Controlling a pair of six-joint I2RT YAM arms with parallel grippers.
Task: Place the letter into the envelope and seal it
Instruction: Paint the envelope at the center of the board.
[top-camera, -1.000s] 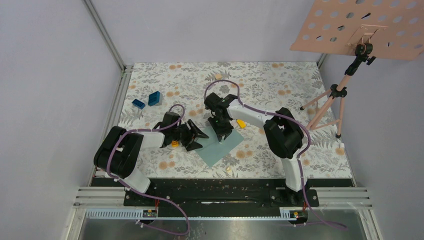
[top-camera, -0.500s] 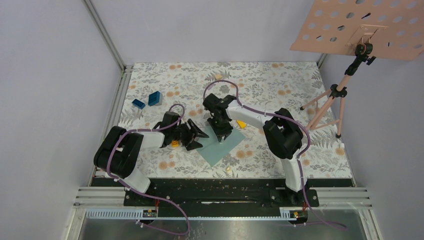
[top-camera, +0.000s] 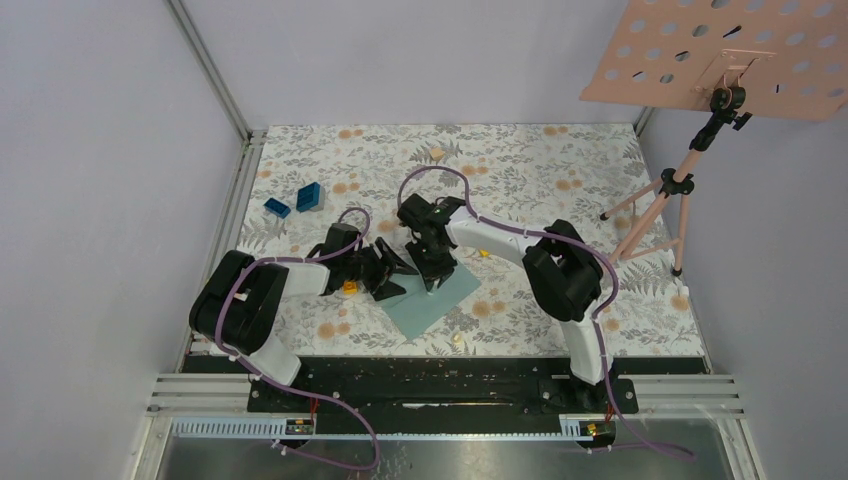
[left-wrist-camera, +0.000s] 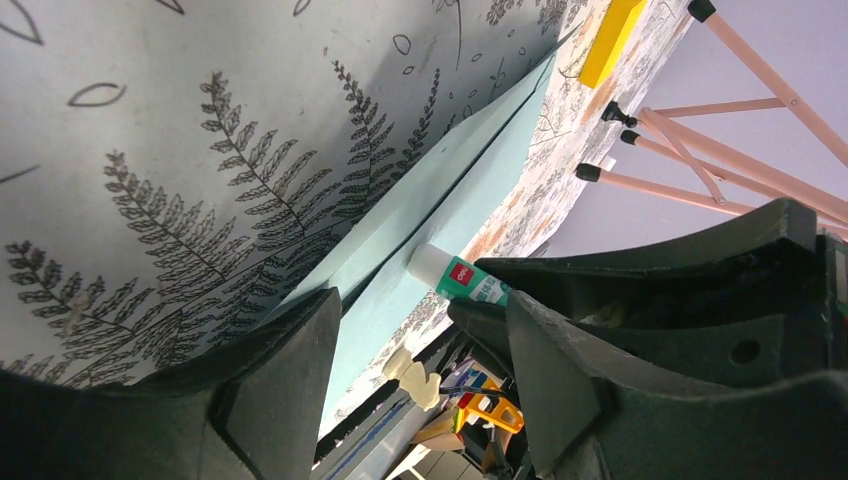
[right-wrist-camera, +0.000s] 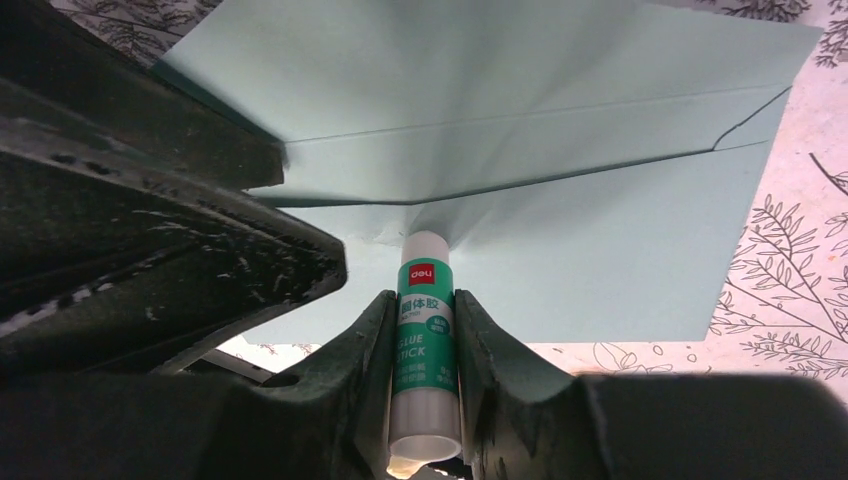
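Right arm shifted leftward since earlier frame, envelope (top-camera: 442, 305) nudged along. Left gripper (top-camera: 403, 280): fingers spread, empty, at envelope's left corner, probably steadying it. Envelope flat mid-table, flap open. Right gripper (top-camera: 432, 275) clamped on glue stick (right-wrist-camera: 424, 330), tip at flap crease for sealing. Letter unseen, presumably inside.

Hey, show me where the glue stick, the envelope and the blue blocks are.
glue stick (right-wrist-camera: 425, 330): right wrist view, green label.
envelope (right-wrist-camera: 600, 250): right wrist view, flat panel right of the stick.
blue blocks (top-camera: 309, 196): top view, the larger block.
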